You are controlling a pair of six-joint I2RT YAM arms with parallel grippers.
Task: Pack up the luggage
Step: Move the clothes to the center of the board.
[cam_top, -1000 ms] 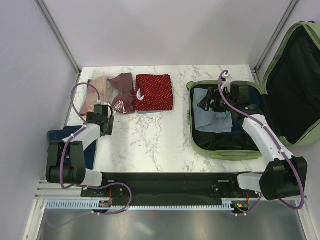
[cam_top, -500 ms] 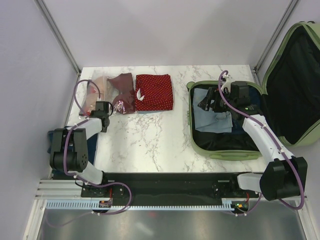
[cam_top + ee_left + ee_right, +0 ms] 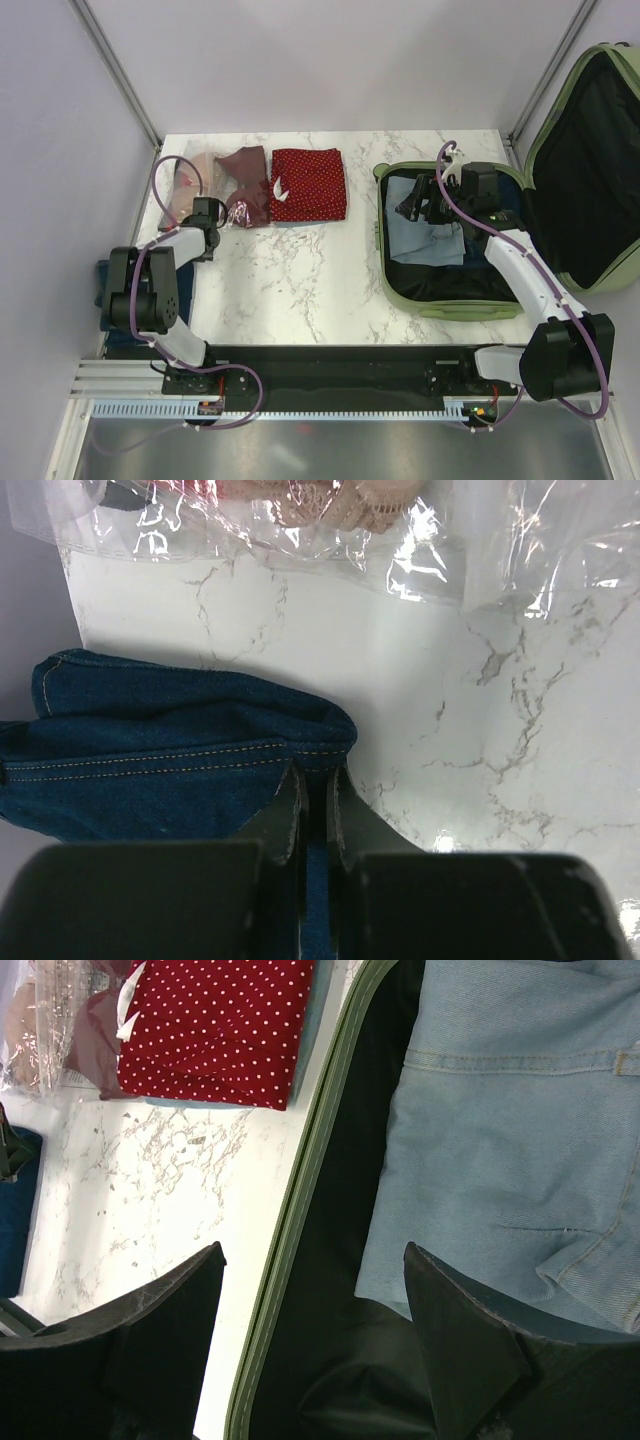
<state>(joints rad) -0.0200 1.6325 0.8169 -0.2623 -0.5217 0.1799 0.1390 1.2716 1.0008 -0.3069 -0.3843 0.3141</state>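
Luggage [image 3: 455, 310] open near red cloth [image 3: 308, 184]; left gripper [image 3: 315, 800] pinches dark jeans [image 3: 150, 770], right gripper [image 3: 312, 1252] spread

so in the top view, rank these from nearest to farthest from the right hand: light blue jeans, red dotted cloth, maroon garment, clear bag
1. light blue jeans: right by the right hand, inside the luggage
2. red dotted cloth: to the hand's left, outside the luggage
3. maroon garment: further left, touching the dotted cloth
4. clear bag: far left, by the other arm
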